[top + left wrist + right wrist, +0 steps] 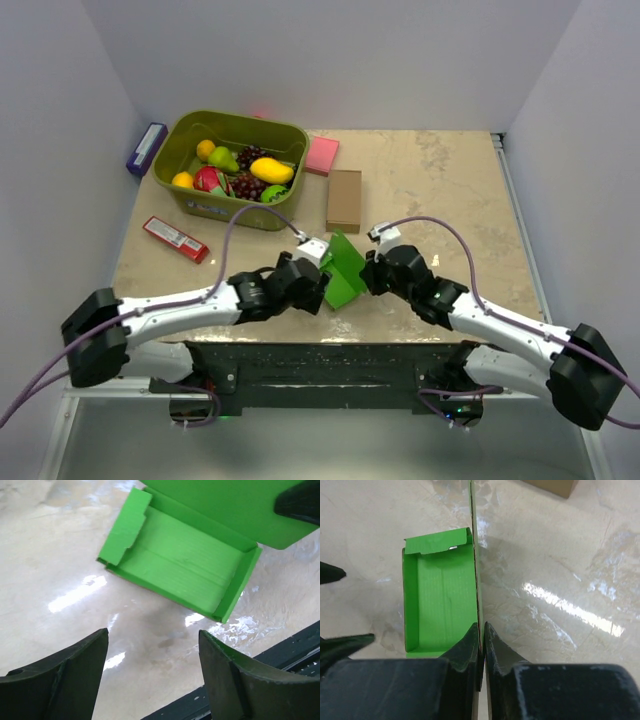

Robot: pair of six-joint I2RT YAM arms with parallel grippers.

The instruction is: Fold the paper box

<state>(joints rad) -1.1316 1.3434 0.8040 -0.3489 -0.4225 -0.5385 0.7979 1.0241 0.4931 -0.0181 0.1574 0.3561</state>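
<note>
Count for you: one paper box (343, 268), half-formed open tray, on tabletop (440, 180) near front edge, between two grippers. Right gripper (481, 631) pinches its upright flap. Left gripper (152, 640) spread wide, holding nothing, just beside box. Behind: one fruit basket (215, 208), one pink pad (322, 155), one brown carton (344, 200), one red packet (175, 239), one purple block (146, 148). Tabletop glossy beige marble; walls plain, pale.

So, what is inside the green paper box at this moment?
Nothing visible: the paper box shows only its bare green floor and low walls. The right gripper, shut on its tall flap, hides the near corner in the right wrist view.
</note>
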